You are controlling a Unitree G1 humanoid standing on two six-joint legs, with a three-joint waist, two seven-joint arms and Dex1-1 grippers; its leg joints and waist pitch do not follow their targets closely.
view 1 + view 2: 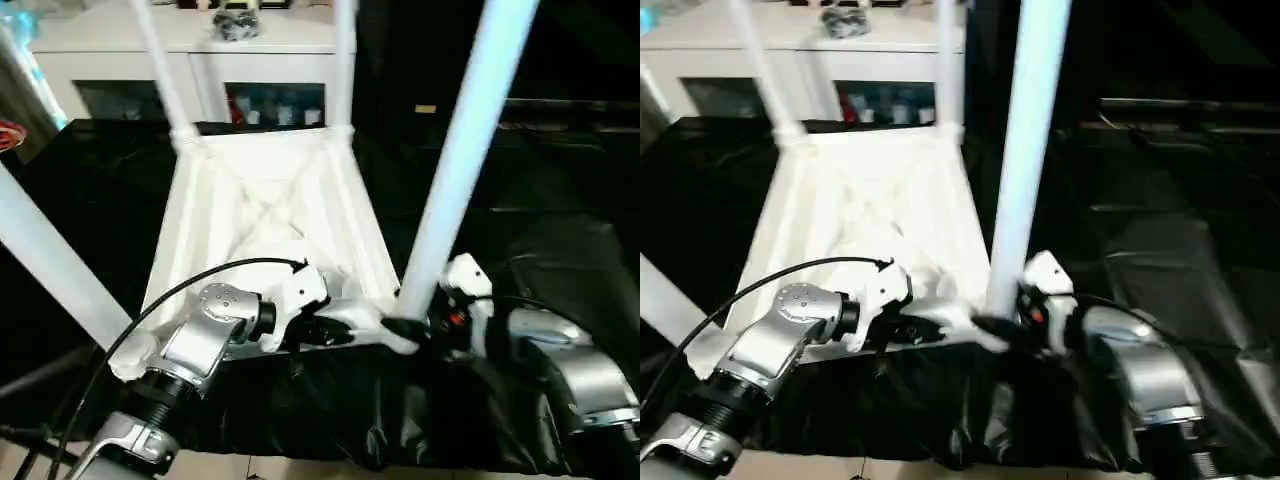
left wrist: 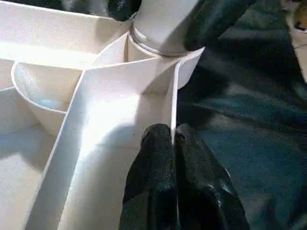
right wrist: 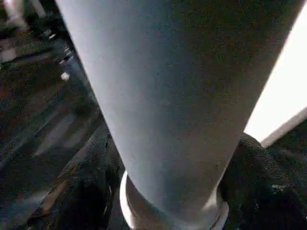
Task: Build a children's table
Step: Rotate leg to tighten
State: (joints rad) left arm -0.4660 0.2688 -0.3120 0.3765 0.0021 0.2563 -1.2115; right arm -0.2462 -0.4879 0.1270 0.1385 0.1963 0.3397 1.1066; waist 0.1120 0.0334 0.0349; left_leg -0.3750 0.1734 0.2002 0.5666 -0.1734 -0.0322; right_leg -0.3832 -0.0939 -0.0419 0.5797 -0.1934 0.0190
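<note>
Left eye view has the children's table [image 1: 270, 210] lying upside down on my black-draped counter [image 1: 560, 260], ribbed underside up, its four legs standing from the corner sockets. Nearest that table's right front corner, my right pincer [image 1: 405, 328] sits at the base of the leg [image 1: 460, 150] there; in the right wrist view its black fingers [image 3: 254, 177] flank the leg on both sides just above the socket, spread about as wide as the leg, though I cannot tell whether they touch it. Along the table's front edge my left pincer [image 2: 173, 143] is pinched narrow on a thin upright rib [image 2: 170, 103] of the underside. Behind the table stands a white cabinet [image 1: 200, 60]
</note>
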